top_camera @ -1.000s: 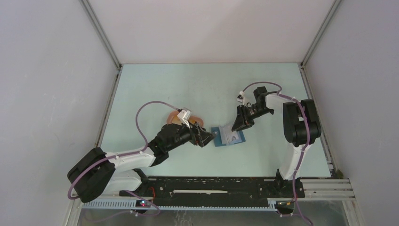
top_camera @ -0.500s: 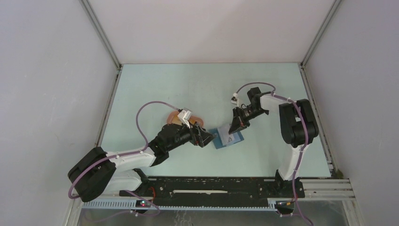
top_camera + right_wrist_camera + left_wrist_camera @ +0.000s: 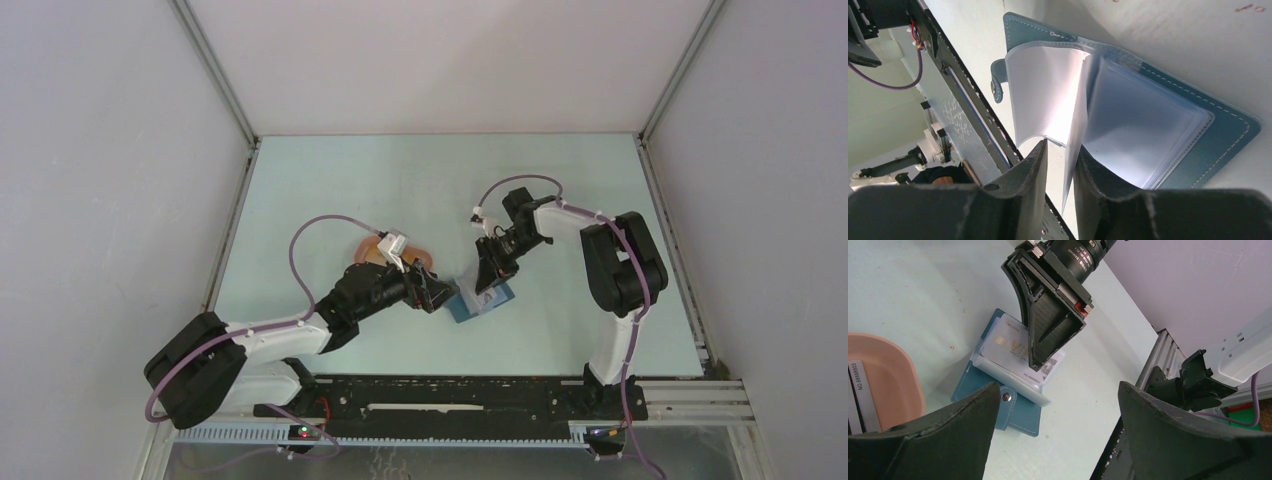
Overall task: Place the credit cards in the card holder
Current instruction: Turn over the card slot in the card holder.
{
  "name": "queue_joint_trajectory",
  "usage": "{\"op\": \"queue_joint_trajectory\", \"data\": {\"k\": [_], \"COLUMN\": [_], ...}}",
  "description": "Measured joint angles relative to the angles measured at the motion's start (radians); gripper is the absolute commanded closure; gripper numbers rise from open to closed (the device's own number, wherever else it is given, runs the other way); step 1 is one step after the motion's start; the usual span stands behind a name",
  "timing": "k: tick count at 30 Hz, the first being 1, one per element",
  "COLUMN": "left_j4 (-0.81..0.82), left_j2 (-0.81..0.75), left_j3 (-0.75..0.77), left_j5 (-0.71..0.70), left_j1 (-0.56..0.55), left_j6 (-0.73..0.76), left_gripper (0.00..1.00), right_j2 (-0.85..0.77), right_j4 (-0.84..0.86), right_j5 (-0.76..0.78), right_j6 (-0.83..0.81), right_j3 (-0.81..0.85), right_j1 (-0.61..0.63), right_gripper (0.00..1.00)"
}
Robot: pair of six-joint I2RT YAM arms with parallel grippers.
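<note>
Eyes on mid-table (image 3: 400, 190), where the dark-blue card holder (image 3: 470, 303) lies open and flat, its clear sleeves fanned up. The right fingers (image 3: 1040, 352) are down on top of it, tips planted on the sleeves. From the right wrist those fingers stand narrowly apart; one sleeve leaf's edge runs down into the gap, lying against one finger with light showing on the other side, so no clamp that I can see.

Under the sleeves sits a whitish card (image 3: 1005, 342), gold letters starting "VI", the rest hidden behind the black finger. A closing strap with a metal stud (image 3: 1007, 397) pokes out from the holder's near edge.

Writing on the right arm's motor housing (image 3: 1080, 262): it reads "DAMIAO", with smaller print too fine to make out.

The left fingers (image 3: 938, 440) are spread wide, holding nothing, hanging just beside the holder's edge and framing it from that wrist camera.

Off to the left, the pink tray (image 3: 903, 385) sits near the holder, and inside it a pale card (image 3: 860, 390) shows "NO 8888803" along its length.
</note>
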Motion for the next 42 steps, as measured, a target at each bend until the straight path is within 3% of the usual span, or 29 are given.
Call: {"op": "queue_joint_trajectory", "data": {"k": [9, 14, 18, 31, 42], "left_j4": [0.0, 0.0, 0.0, 0.0, -0.003], "left_j2": [0.0, 0.0, 0.0, -0.002, -0.034], "left_j3": [0.0, 0.0, 0.0, -0.002, -0.021], "left_j5": [-0.001, -0.001, -0.001, -0.001, -0.008], "left_j1": [0.0, 0.0, 0.0, 0.0, 0.0], "left_j6": [0.0, 0.0, 0.0, 0.0, 0.0], "left_gripper": [0.09, 0.09, 0.09, 0.09, 0.09], "right_j2": [0.0, 0.0, 0.0, 0.0, 0.003], "right_j4": [-0.021, -0.031, -0.035, -0.055, -0.076], "right_j5": [-0.077, -0.097, -0.097, -0.097, -0.096], "right_j6": [-0.015, -0.016, -0.018, -0.05, -0.063], "right_j3": [0.002, 0.002, 0.002, 0.024, 0.034], "right_j1": [0.0, 0.0, 0.0, 0.064, 0.128], "right_gripper": [0.62, 0.74, 0.76, 0.55, 0.55]}}
